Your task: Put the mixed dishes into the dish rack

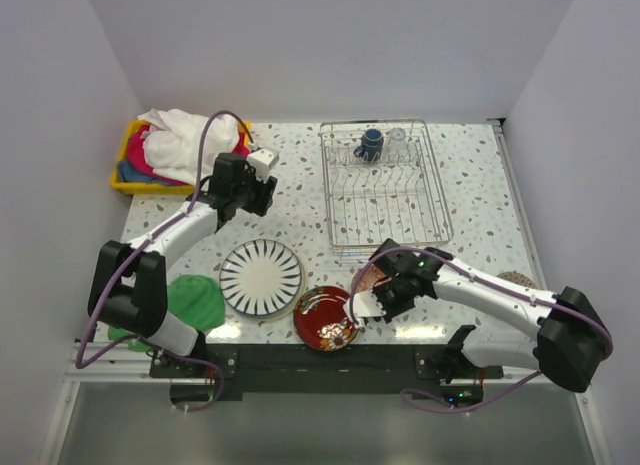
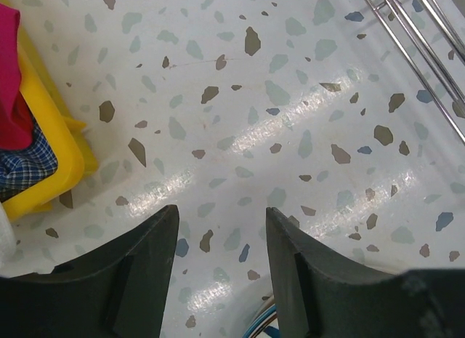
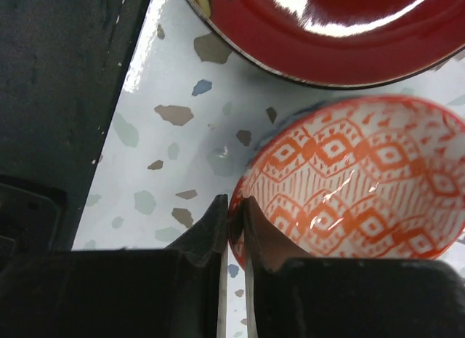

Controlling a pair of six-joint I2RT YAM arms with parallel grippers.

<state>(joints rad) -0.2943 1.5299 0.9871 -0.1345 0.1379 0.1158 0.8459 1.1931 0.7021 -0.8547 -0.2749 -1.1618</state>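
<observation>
Leftmost, a yellow bin [image 1: 128,180] heaped with cloths [image 1: 180,140] fills the table's far-left corner. The left wrist view crops it to one yellow corner with pink and blue-checked fabric showing. Just beside it the left gripper [image 2: 218,265] hangs over the bare speckled table [image 2: 240,98]. Its jaws are parted about halfway with nothing between them, and open tabletop runs from the bin to the rack wires at that view's upper right.

Nearer the arms, a green cloth [image 1: 197,300] is partly covered by the left arm. The large striped plate [image 1: 261,276] lies flat beside it. The red floral plate [image 1: 325,317] lies at the table's near edge, close to the striped plate's rim.

The right gripper [image 3: 234,214] is pinched tight on the rim of the orange-red bowl [image 3: 349,185], one finger inside the wall and one outside. The bowl stands on the table just beside the red plate and near the front edge. From above the gripper hides nearly all of it.

The dish rack [image 1: 390,210] stands toward the far side, its near end right next to the bowl. It holds the dark blue mug [image 1: 371,143] and the small clear glass [image 1: 397,140] at its far end. The glass is faint against the wires, and the near stretch of grid lies open.

At far right a small round object [image 1: 515,278] peeks from behind the right arm, too hidden to name.
</observation>
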